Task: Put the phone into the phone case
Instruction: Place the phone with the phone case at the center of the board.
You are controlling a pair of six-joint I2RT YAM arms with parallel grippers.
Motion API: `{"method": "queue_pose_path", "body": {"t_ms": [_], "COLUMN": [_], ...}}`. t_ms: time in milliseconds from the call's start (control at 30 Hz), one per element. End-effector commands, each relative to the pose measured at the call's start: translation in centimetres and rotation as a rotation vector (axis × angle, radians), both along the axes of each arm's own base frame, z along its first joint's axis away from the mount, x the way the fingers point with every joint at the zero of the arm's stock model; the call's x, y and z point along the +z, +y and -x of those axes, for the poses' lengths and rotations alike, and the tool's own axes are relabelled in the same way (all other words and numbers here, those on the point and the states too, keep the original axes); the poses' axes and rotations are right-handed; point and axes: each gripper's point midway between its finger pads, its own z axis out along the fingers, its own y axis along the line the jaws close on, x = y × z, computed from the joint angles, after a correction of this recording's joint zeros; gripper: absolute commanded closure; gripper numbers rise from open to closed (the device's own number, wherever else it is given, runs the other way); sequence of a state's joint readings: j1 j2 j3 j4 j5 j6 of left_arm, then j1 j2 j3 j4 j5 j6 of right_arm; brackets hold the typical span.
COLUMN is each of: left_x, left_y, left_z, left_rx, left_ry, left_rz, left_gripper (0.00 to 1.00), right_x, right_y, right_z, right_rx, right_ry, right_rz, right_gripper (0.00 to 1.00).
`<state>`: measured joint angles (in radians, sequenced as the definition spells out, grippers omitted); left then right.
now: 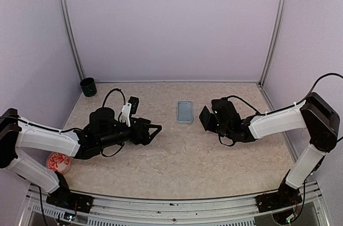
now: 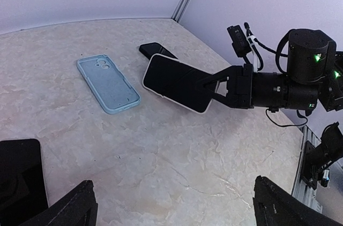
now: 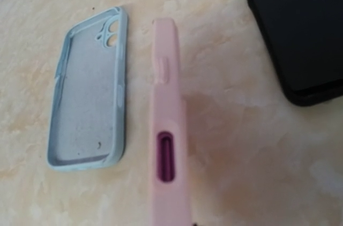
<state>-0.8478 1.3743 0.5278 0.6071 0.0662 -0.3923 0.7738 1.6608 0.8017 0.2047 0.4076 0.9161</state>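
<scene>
Phone [image 2: 171, 78] in right tool [image 2: 210, 88] | case [image 2: 107, 83] flat beside | red disc [image 1: 58, 162] markings illegible

Flat on the desk [image 1: 177, 156], toward 12 o'clock from its middle: phone case [image 1: 184, 112]. Just beside it at 3 o'clock, tilted up: phone [image 1: 205, 120], in the right claw [image 1: 210, 120] (gripped from the 3 o'clock side). At 8 o'clock of the case, apart: left claw [image 1: 156, 131]. In the far 10 o'clock corner: cup [image 1: 88, 87]. At 8 o'clock, near the front edge: round disc [image 1: 58, 163].
</scene>
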Motion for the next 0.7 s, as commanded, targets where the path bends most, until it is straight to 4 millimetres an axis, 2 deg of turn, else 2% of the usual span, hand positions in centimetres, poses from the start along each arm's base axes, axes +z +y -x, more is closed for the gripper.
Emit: {"method": "queue_pose_path", "body": {"t_ms": [0,333,567,667], "left_x": [0.1,0.1,0.0,-0.1], "left_y": [0.2,0.4,0.4,0.5], "left_z": [-0.2,-0.2,-0.1,-0.1], "left_rx": [0.004,0.007,0.005,0.008], "left_ry": [-0.010,-0.006,0.000,0.000], "left_rz": [0.014,0.019,0.020,0.020], "left_gripper": [0.01,0.01,0.01,0.01], "right_x": [-2.3,-3.0,-3.5,-3.6], "right_y": [0.9,1.0,1.3,1.0], "right_z": [1.8,2.2,1.9,1.8], "right_rx": [0.086,0.109,0.121,0.099], "right_ry": [0.098,0.131,0.160,0.161], "right_rz": [0.037,0.055,0.097,0.094], "right_gripper": [0.87,0.90,0.85,0.93]}}
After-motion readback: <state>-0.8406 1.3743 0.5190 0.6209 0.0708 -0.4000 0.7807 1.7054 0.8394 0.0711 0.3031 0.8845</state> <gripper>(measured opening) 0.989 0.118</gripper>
